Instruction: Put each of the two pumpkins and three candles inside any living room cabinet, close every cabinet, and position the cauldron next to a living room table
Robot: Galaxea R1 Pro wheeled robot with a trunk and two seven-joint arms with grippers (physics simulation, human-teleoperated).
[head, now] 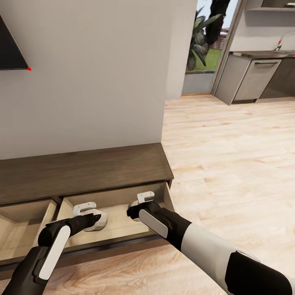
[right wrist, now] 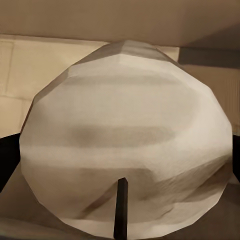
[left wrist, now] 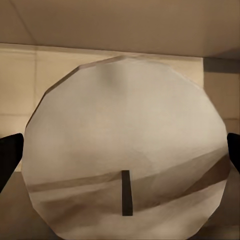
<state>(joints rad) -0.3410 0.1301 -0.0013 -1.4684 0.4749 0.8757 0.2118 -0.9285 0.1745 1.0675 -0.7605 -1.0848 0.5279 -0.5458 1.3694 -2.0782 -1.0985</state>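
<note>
No readable text, labels, brands, numbers or signs in any view. Cabinet [head: 82, 172], wall, black screen at upper left of frame, kitchen units at upper right: all plain, unmarked surfaces.

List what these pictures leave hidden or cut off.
- Head view: the candle in the left hand is partly hidden by its fingers.
- Head view: the right hand covers its candle.
- Head view: the cabinet runs off the left edge.
- Both wrist views: the candle blocks the compartment behind.
</note>
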